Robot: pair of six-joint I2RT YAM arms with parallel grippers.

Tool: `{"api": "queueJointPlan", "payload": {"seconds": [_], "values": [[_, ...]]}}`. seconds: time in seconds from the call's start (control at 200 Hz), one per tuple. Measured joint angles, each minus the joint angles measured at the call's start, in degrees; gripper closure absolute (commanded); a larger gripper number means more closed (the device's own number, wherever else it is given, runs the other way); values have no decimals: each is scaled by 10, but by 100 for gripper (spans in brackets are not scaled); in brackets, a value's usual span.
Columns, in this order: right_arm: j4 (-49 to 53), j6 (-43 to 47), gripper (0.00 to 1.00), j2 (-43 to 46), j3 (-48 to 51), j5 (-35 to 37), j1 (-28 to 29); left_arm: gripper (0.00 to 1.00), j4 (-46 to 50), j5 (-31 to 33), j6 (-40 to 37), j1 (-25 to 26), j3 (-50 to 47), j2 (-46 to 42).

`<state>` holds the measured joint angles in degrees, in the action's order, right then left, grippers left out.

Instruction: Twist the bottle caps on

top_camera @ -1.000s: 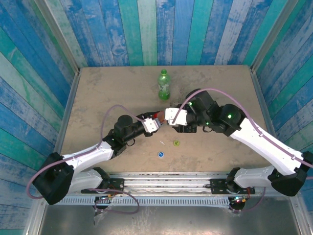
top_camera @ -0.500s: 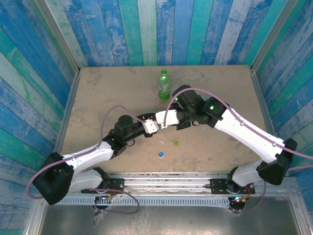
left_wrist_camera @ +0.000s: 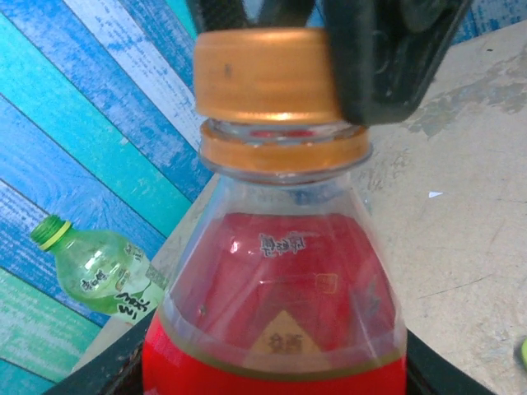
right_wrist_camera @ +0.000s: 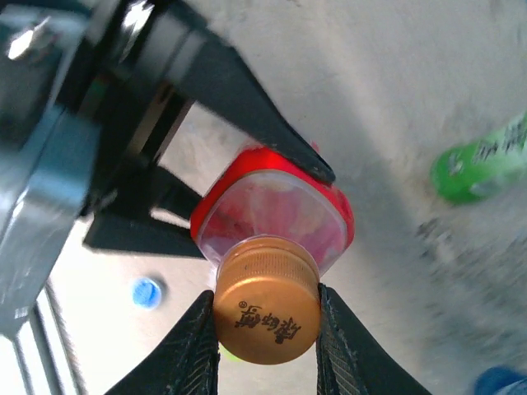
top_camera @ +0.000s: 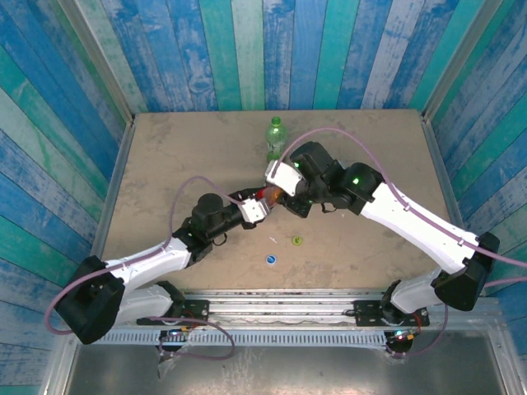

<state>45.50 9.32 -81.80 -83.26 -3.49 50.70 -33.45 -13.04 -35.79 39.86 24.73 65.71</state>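
Right wrist view: my right gripper (right_wrist_camera: 265,325) is pinched tight on the orange cap (right_wrist_camera: 268,306), sitting on the neck of the red bottle (right_wrist_camera: 280,207). My left gripper (top_camera: 260,199) is clamped round that bottle's body. Green bottle (top_camera: 276,140) stands behind the red one, blue cap (top_camera: 270,260) and yellow-green cap (top_camera: 296,240) lie loose in front of it

orange cap (left_wrist_camera: 268,74) seemingly on red bottle (left_wrist_camera: 276,321)
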Motion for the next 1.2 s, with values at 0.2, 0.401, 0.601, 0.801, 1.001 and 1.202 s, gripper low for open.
{"api": "queueJointPlan", "payload": {"seconds": [0.2,0.401,0.601,0.801,1.001,1.202], "values": [[-17,-245,66,-7,20,-13,-5,48,18,7,0,-3,-5,1],[-9,-126,41,2,20,-54,-6,47,9,-2,-1,0,-5,1],[30,127,39,31,6,-44,-9,47,9,-13,-3,1,-5,1],[55,352,37,34,-12,-17,-8,47,9,-20,-5,1,-5,1],[68,468,42,-1,-54,-15,-8,47,9,-21,-5,1,-5,1],[88,493,50,-32,-68,-22,-8,48,10,-21,-5,1,-5,1]]}}
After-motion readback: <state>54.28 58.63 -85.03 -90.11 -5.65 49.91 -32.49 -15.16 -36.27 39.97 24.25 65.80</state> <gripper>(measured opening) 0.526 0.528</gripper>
